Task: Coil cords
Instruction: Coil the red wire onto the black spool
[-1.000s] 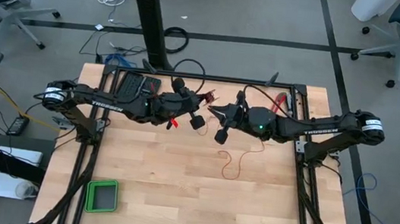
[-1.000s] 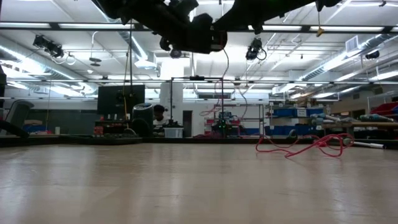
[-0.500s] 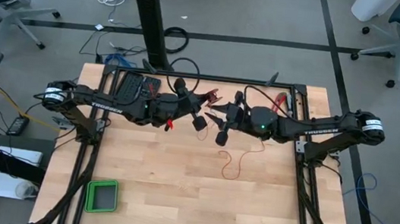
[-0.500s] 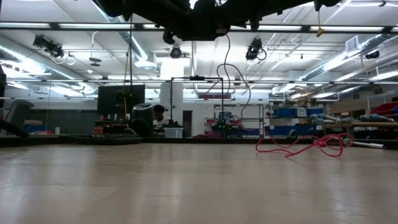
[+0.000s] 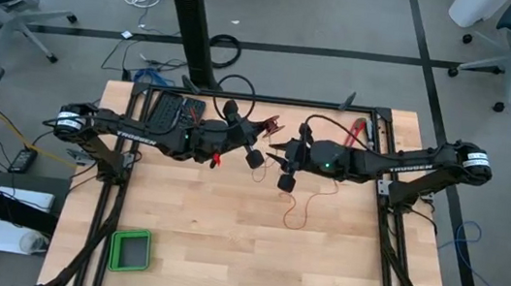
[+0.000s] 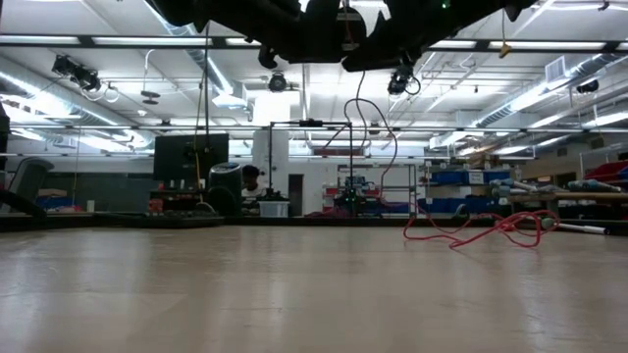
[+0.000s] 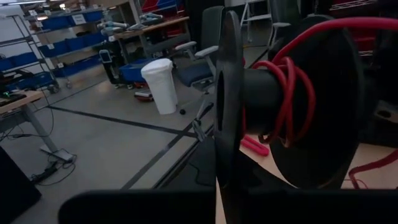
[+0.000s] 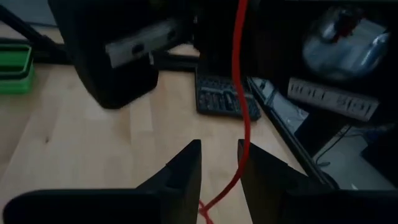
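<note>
Since a second ago the right tool (image 5: 277,148) has parted, the red cord (image 8: 239,81) now running loose between its fingers – the left tool (image 5: 241,141) stays clenched on a black spool (image 7: 292,99) wound with the cord, above the desk (image 5: 226,227).

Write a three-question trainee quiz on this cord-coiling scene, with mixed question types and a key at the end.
1. True or false: several turns of the red cord are wound on the black spool.
2. Pick one. The right tool is: A, open, with the red cord running down between its fingers; B, shut on a screwdriver; C, resting flat on the floor.
3. Fill in: the small tray near a corner of the wooden table, on the left arm's side, is coloured ____.

Key: 1 true; 2 A; 3 green.
</note>
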Tool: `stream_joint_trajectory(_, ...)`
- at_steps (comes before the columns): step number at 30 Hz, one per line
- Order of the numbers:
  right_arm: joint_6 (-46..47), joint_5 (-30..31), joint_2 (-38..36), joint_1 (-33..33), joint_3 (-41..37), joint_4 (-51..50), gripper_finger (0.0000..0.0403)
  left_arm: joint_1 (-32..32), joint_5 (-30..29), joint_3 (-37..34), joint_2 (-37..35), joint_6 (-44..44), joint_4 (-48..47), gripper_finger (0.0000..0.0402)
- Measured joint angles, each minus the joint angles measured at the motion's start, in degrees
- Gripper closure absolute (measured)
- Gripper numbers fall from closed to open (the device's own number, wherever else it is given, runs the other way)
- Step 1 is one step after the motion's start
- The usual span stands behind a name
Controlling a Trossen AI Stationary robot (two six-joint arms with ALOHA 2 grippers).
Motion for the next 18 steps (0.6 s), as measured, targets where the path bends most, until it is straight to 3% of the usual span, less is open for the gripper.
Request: stream_joint_trajectory(18, 2.2, 0.0, -0.7, 0.0, 0.0, -6.6, 0.0323, 0.0, 0.0, 0.1, 0.0, 1.2, -0.9, 0.0396)
